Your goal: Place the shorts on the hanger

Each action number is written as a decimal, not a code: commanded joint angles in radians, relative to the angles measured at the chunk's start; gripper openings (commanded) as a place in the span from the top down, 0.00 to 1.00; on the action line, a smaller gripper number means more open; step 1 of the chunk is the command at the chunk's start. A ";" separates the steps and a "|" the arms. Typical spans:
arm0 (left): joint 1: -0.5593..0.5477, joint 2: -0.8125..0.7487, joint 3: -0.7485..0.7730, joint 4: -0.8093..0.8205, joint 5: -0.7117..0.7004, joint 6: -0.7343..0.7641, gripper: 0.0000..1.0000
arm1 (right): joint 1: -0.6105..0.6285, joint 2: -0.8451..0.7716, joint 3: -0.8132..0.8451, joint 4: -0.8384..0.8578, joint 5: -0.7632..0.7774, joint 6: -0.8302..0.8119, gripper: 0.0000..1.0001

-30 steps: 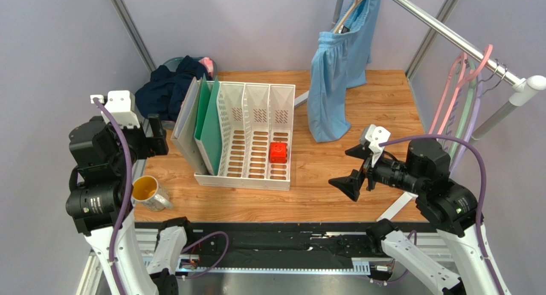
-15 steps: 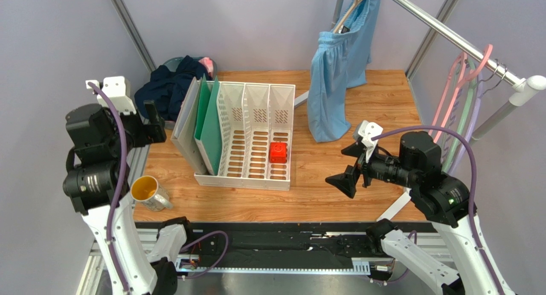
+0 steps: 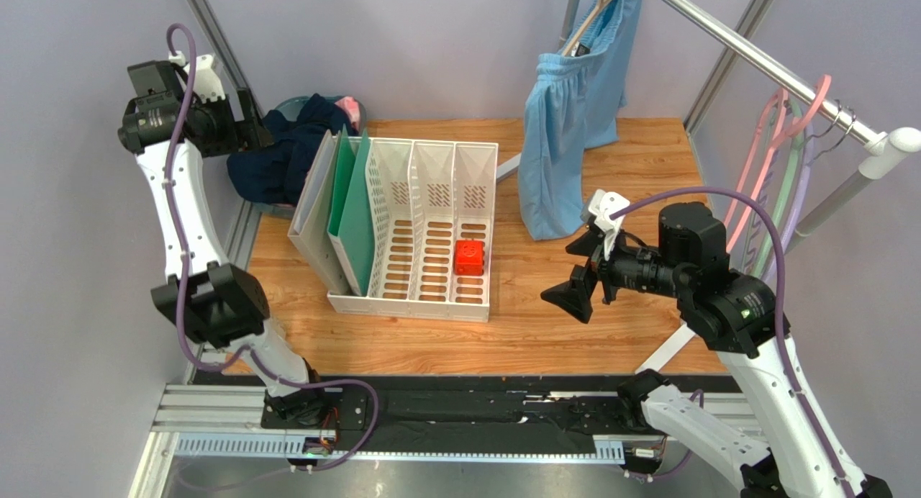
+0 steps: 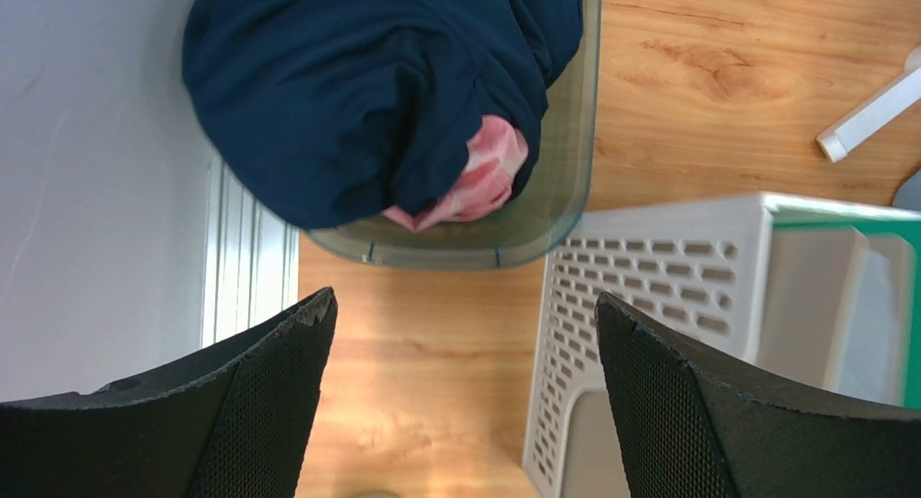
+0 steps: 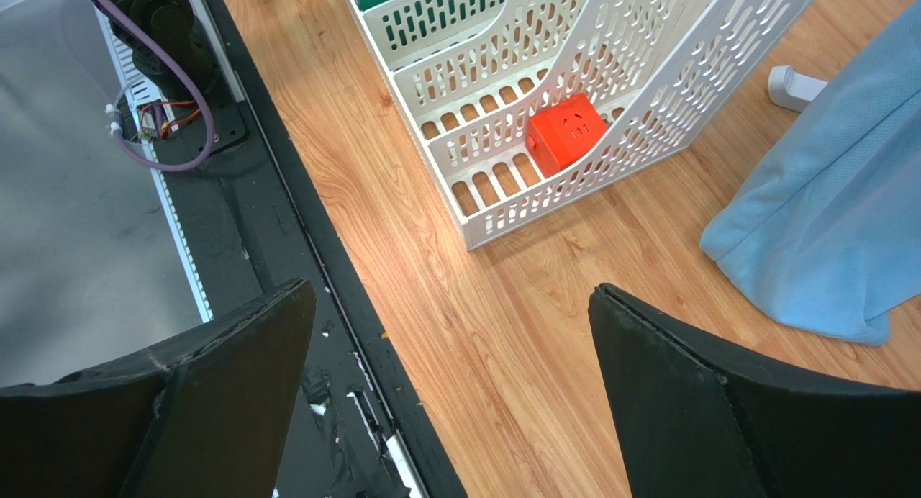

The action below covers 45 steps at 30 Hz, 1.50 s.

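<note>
Overhead and wrist views at an early stage of the hanging task. We see the shorts [image 3: 283, 153] lying bunched in a clear bin [image 4: 541, 223] at the far left corner of the table, on top of a pink cloth [image 4: 486, 169] that shows at the lower edge of the heap. The left gripper [image 3: 247, 122] hangs above the bin with its fingers spread wide and nothing between them; in the left wrist view the dark fabric lies beyond the fingertips, apart from both. The right gripper [image 3: 578, 274] hovers over bare wood near the front right of the table, likewise spread and empty, just beside a white file rack [image 3: 432, 228]. The hanger [image 3: 813, 101] hangs by its hook on the metal rail [image 3: 746, 50] at the right edge, among other hangers, well apart from the shorts. We judge that nothing of the task is done: the shorts are not yet grasped, and lifting them, fetching the hanger and draping the fabric over it all remain.
</note>
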 commanded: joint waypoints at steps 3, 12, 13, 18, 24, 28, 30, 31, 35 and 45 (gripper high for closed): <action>0.012 0.185 0.172 0.058 0.174 0.117 0.07 | -0.003 0.017 0.017 0.010 -0.020 -0.014 0.00; 0.008 0.504 0.292 0.121 0.202 0.137 0.09 | -0.005 0.015 -0.012 0.004 -0.017 -0.022 0.00; 0.006 0.519 0.300 0.129 0.206 0.138 0.09 | -0.005 0.012 -0.018 0.006 -0.017 -0.020 0.00; -0.044 0.588 0.281 0.155 0.125 0.182 0.12 | -0.006 0.000 -0.055 0.007 -0.012 -0.022 0.00; -0.055 0.590 0.260 0.228 0.108 0.144 0.72 | -0.005 0.007 -0.045 0.002 0.000 -0.029 0.00; -0.049 0.555 0.283 0.235 0.123 0.132 1.00 | -0.005 0.004 -0.047 0.010 -0.001 -0.026 0.01; -0.046 0.524 0.307 0.233 0.142 0.118 1.00 | -0.006 0.006 -0.044 0.013 -0.001 -0.025 0.01; -0.043 0.509 0.310 0.236 0.154 0.097 1.00 | -0.006 0.007 -0.041 0.013 -0.001 -0.023 0.01; -0.034 0.373 0.294 0.305 0.191 0.036 1.00 | -0.006 0.008 -0.027 0.012 -0.003 -0.022 0.01; -0.034 0.227 0.350 0.388 0.243 -0.038 1.00 | -0.005 0.006 -0.013 0.022 -0.012 -0.023 0.01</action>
